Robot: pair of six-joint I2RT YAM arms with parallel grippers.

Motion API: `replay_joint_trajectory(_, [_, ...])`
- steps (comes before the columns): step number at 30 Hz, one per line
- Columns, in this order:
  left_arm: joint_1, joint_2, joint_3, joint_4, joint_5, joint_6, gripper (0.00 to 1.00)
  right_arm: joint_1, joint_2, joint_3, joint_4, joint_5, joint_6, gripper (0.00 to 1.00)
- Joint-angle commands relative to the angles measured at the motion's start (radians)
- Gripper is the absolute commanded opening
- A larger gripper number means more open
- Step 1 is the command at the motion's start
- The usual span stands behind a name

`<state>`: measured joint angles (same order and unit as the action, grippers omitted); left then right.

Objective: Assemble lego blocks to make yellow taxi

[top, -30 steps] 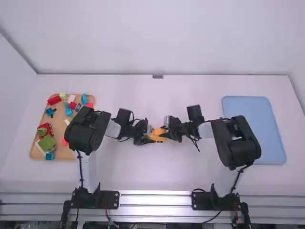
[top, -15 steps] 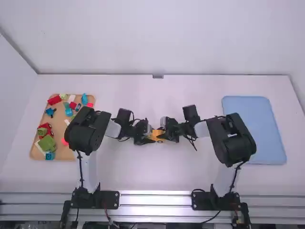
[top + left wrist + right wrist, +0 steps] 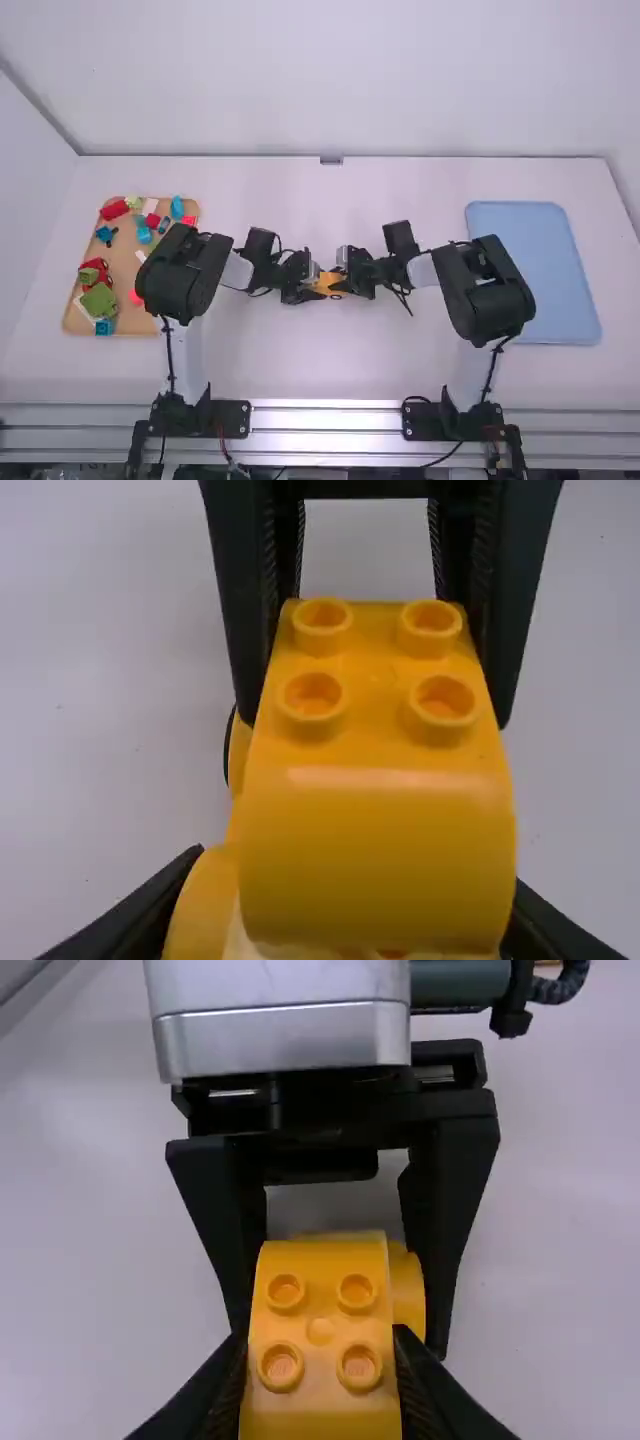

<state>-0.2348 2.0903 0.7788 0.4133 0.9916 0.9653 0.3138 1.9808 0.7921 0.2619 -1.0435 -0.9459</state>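
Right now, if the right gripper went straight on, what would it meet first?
Past the yellow blocks it holds, most likely the left gripper, facing it; how close is hard to tell.

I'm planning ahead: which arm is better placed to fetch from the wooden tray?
Left, probably: its elbow overhangs the wooden tray; the right arm is farther. Left gripper must first release the yellow blocks.

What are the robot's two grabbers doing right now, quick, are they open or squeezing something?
Left gripper: closed, holding yellow blocks.
Right gripper: closed too, gripping yellow blocks from the opposite side.
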Motion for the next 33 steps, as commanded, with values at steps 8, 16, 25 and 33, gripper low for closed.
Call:
replay_joint_trajectory(8, [-0.008,0.047,-0.038,-0.039,-0.188,-0.034,0.07,0.065,0.024,0.014,0.018,0.167,0.092,0.11])
replay_joint_trajectory(16, [-0.007,0.047,-0.038,-0.039,-0.189,-0.034,0.08,0.054,0.024,0.013,-0.016,0.147,0.073,0.11])
replay_joint_trajectory(25, [-0.008,0.048,-0.038,-0.034,-0.188,-0.034,0.09,0.058,0.024,-0.045,0.039,0.164,0.027,0.07])
replay_joint_trajectory(33, [-0.006,0.047,-0.037,-0.035,-0.189,-0.034,0.12,0.058,0.024,-0.068,0.075,0.200,0.081,0.07])
